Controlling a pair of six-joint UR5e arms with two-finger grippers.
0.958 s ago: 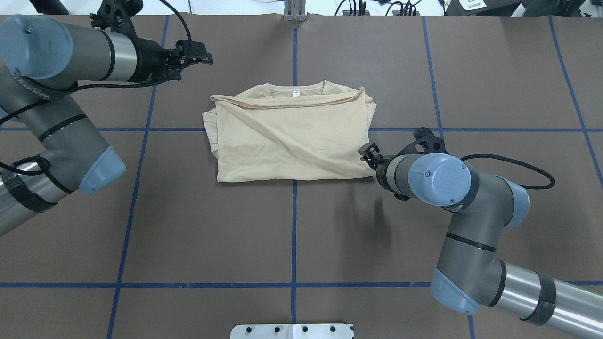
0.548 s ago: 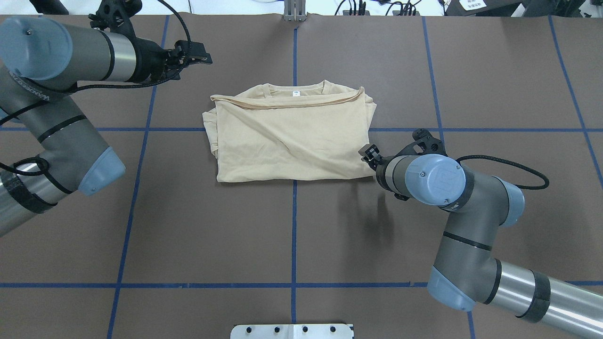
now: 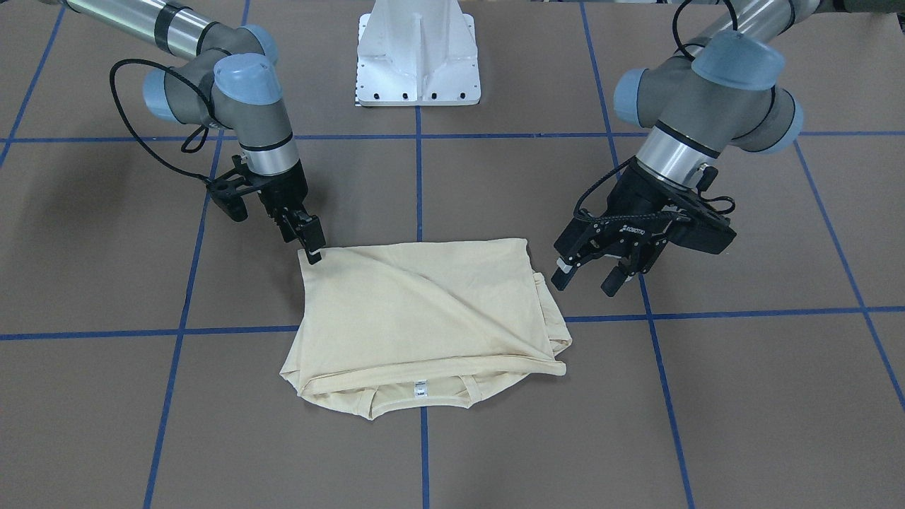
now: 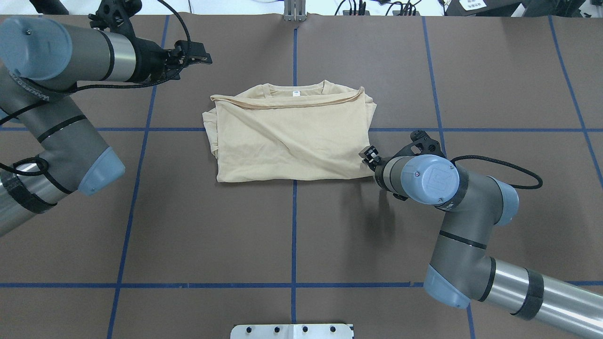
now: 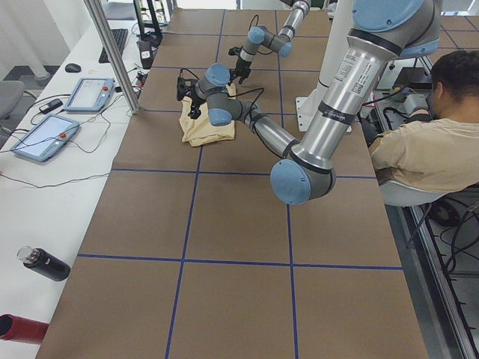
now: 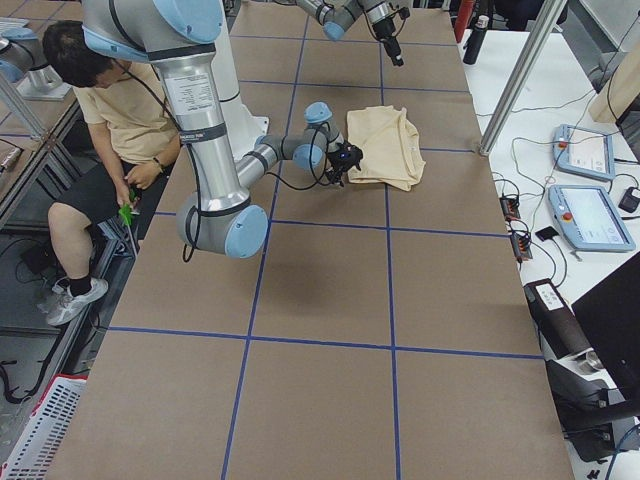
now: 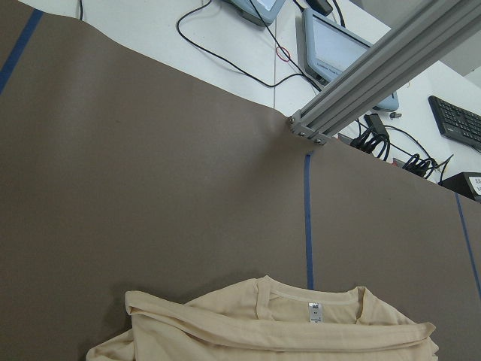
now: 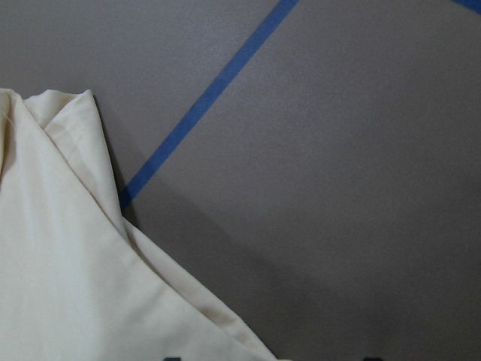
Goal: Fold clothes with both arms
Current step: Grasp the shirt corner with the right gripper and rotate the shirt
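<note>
**Right claw** (image 3: 312, 249): jaws apart, as I judged from two dark tips at the bottom edge of my wrist view. Empty, with the tips lowered to the near right corner of the T-shirt (image 4: 287, 141), touching it or just above.

**Left claw** (image 3: 592, 276): wide open and empty, raised off the shirt's far left side.

**T-shirt**: lay folded to a rough rectangle at mid-worktop (image 4: 292, 235), collar and neck label (image 4: 296, 93) away from me.

**Step, by my judgement**: corner pick-up for a further fold.

**Next move called for**: pinching every layer at that corner, and bringing the left claw down to a matching one.

**Pose**: right arm (image 4: 431, 179) sat low, elbow bent, wrist pitched down. Left arm (image 4: 61, 52) reached forward, wrist pitched partway down.
</note>
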